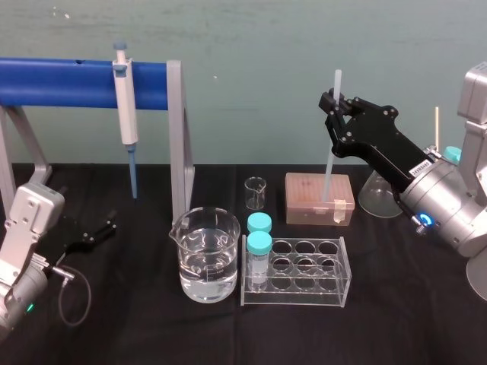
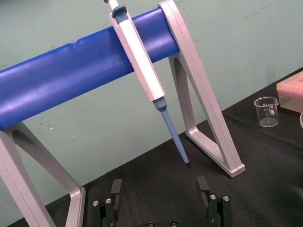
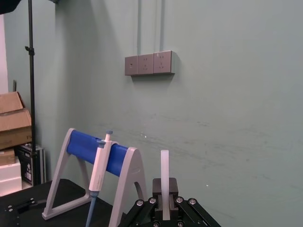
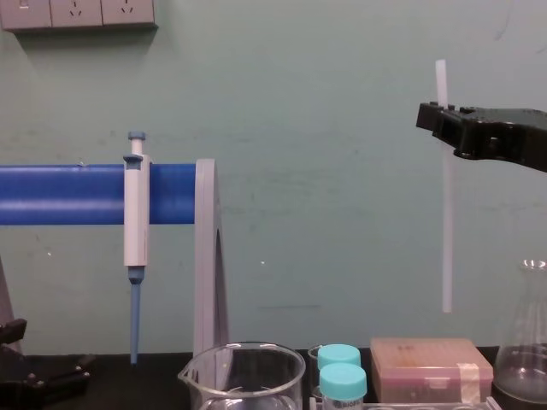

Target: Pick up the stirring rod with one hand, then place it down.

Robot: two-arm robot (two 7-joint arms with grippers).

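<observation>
Rack (image 1: pixel 336 293) holds 2 capped tubes (image 1: pixel 259 260); right end effector (image 1: pixel 332 106) pinches stirring rod (image 1: pixel 330 160) aloft, left end effector (image 2: pixel 159 185) spread.

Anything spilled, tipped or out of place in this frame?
Nothing stands out. The right gripper holds the stirring rod upright in the air, the pipette hangs on its stand, the beaker holds its water, and the left gripper is parked, open.

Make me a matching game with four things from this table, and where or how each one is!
Things:
1. stirring rod
2. pipette
3. big beaker
4. left claw

Places or states:
a. open, holding nothing
b. hanging on the blue bar
c. held upright in the right claw
d. has clear liquid inside

Pairs: 1-c, 2-b, 3-d, 4-a
</observation>
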